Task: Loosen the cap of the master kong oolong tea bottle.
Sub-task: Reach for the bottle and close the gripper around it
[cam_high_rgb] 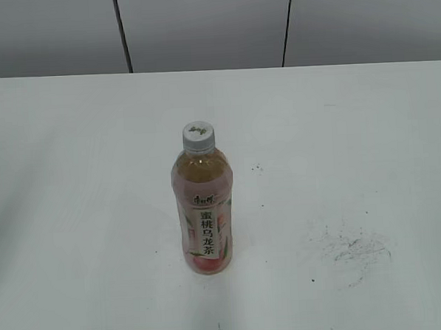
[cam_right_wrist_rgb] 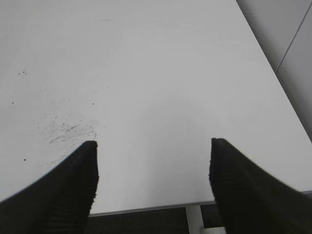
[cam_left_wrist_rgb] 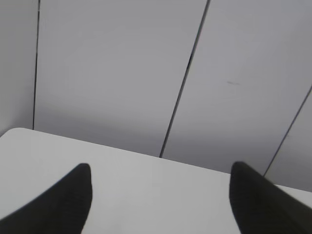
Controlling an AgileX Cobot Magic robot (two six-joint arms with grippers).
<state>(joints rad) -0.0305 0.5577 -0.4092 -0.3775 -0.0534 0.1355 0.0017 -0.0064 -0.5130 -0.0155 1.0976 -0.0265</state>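
Bottle (cam_high_rgb: 203, 210): clear plastic, amber tea inside, pink peach label with a white strip of black characters; stands upright on the white table (cam_high_rgb: 75, 217), a little left of the table's middle in the exterior view.

Cap (cam_high_rgb: 198, 136): small, round, white-grey, dark mark on top; seated on the bottle's neck.

Room around the bottle: bare tabletop on every side. The table's far edge lies well behind the bottle, where grey wall panels (cam_high_rgb: 206, 25) with dark seams rise. The near edge runs just below the bottle's base at the bottom of the exterior view. A patch of dark scuff marks (cam_high_rgb: 354, 248) lies to the bottle's right, well apart from it, with a smaller speck nearer the bottle's shoulder height.

Left gripper (cam_left_wrist_rgb: 158, 195): two dark fingers spread wide, nothing between them, touching nothing; bottle not seen in the left wrist view. It faces the wall panels across a rounded table corner.

Right gripper (cam_right_wrist_rgb: 153, 183): ribbed dark fingers (cam_right_wrist_rgb: 73, 190) spread wide, holding nothing, poised over the table's near edge. The scuff marks show ahead and to one side; bottle not seen in the right wrist view either.
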